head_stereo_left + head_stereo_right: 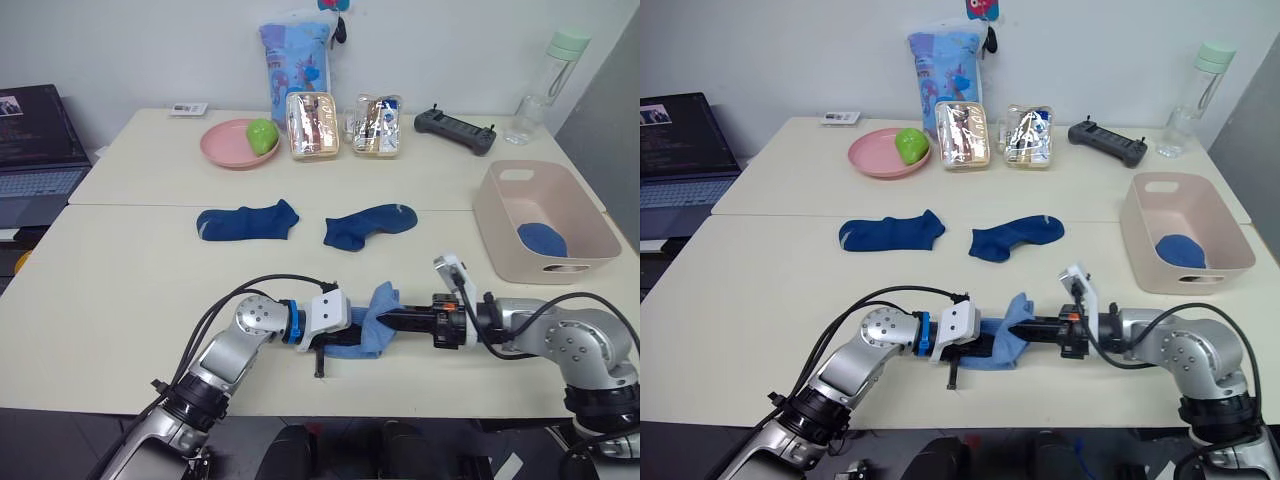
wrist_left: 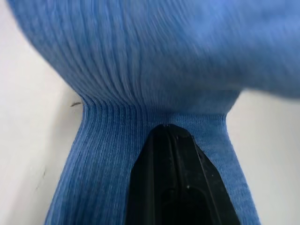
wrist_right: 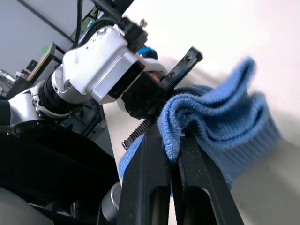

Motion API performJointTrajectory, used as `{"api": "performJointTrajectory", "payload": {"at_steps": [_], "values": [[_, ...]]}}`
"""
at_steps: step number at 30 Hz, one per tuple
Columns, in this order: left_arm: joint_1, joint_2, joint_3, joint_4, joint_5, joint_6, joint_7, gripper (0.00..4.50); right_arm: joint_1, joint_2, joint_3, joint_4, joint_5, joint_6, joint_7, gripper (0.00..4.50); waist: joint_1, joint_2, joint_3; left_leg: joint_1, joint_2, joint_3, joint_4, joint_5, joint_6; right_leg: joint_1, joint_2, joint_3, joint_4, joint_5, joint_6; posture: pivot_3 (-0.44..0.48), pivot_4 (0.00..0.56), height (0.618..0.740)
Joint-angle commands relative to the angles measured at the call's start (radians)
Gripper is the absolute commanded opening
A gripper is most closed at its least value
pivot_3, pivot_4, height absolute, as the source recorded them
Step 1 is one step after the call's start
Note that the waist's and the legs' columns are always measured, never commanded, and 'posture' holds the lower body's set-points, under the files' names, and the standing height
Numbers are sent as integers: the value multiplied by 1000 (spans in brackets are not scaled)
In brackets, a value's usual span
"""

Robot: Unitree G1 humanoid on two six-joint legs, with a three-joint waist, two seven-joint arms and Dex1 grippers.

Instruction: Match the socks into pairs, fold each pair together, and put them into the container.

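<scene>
R gripper point(image 1: 388, 320) – black fingers clamped on a doubled edge of the light blue sock pair point(image 1: 366, 327), near front edge of the table point(image 1: 120, 300); the right wrist view shows fabric pinched between the closed fingers, a fold draped over them. L gripper point(image 1: 978, 347) meets it from the opposite side: both black fingers point(image 2: 171, 178), shut together, lie on the ribbed knit, pressing it to the tabletop; whether it grips or just pins – can't tell.

Step in hand, as I judge it: folding the light blue pair. To do it well – keep L side anchored low so the cloth doesn't drag, carry the R-held edge over in a flat arc, lay it square on the lower layers, release only once the fold sits. Knit is soft and limp, so it'll likely slump if let go early. The two grippers are v. close; risk of fingers clashing or catching the same layer.

Outward: two dark blue socks, left one point(image 1: 247, 221) and right one point(image 1: 367, 226), lie flat mid-table, apart from each other, not yet paired. Pink tub point(image 1: 500, 225) at R, well apart from the grippers, a dark blue bundle point(image 1: 542, 239) already inside. Path from fold spot to tub looks open.

Far side, not in the way: pink plate point(image 1: 222, 148) w/ a green fruit point(image 1: 261, 134), two clear snack boxes point(image 1: 345, 125), black controller point(image 1: 455, 129), water bottle point(image 1: 546, 85), laptop point(image 1: 38, 160) off L.
</scene>
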State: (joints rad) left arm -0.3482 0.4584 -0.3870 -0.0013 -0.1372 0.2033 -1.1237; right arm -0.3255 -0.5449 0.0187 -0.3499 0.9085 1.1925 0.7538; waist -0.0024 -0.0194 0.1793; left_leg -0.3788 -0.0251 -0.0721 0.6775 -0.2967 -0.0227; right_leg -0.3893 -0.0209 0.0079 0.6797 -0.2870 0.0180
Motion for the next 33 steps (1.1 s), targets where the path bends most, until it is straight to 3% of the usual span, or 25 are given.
{"api": "performJointTrajectory", "payload": {"at_steps": [1, 6, 9, 12, 17, 20, 22, 26, 33], "values": [[20, 76, 73, -95, -64, 59, -34, 0, -7, 4, 48, -3, -39, -38, -1, 22, 0, 0, 0, 0, 0, 0, 0, 0, 0, 0, 0, 0, 0, 0, 0, 0, 150, 740], [10, 216, 218, -181, -179, 175, -69, 0, -25, 4, 140, 24, -113, -82, 19, 22, -6, 0, 0, 0, 0, -1, 0, 0, 0, 0, 0, -1, 0, 0, 0, 0, 150, 740], [-2, 249, 272, -182, -216, 196, -69, 0, -29, 27, 172, 40, -139, -111, 19, 22, -6, 0, 0, 0, 0, 0, 0, 0, 0, 0, 0, -1, 0, 0, 0, 0, 150, 740], [-19, 253, 309, -190, -253, 230, -62, 0, -30, 70, 146, 53, -129, -117, 2, 763, -4, 0, 0, 0, 0, -1, 0, 0, 0, 0, 0, -1, 0, 0, 0, 0, 150, 740], [-20, 240, 297, -210, -261, 220, -57, 0, -17, 46, 95, 3, -81, -81, 17, 2524, -4, 0, 0, -1, 0, 0, 0, 0, 0, -1, 0, -1, -1, 0, 0, 0, 150, 740], [-45, 199, 305, -238, -300, 240, -37, 0, -19, 51, 5, -36, 38, -4, -1, 3531, -3, 0, 0, -1, 0, -1, 0, 0, 0, -1, 0, -1, -1, 0, 0, 0, 150, 740], [-68, 170, 310, -266, -338, 274, -19, 0, -17, 59, -66, -46, 130, 47, -32, 3531, -1, 0, 0, -1, 0, -1, 0, 0, 0, -1, 0, -1, -1, 0, 0, 0, 150, 740], [-68, 161, 258, -309, -337, 282, -29, 0, 24, -3, -96, -94, 135, 38, -37, 3531, -1, 0, 0, -1, 0, -1, 0, 0, 0, 0, 0, -1, -1, 0, 0, 0, 150, 740], [-10, 177, 118, -244, -193, 163, -38, 0, 75, -82, -87, -77, 50, 15, -98, 3531, -3, 0, 0, 0, 0, 0, -1, 0, 0, 0, 0, -1, 0, 0, 0, 0, 150, 740]]}}
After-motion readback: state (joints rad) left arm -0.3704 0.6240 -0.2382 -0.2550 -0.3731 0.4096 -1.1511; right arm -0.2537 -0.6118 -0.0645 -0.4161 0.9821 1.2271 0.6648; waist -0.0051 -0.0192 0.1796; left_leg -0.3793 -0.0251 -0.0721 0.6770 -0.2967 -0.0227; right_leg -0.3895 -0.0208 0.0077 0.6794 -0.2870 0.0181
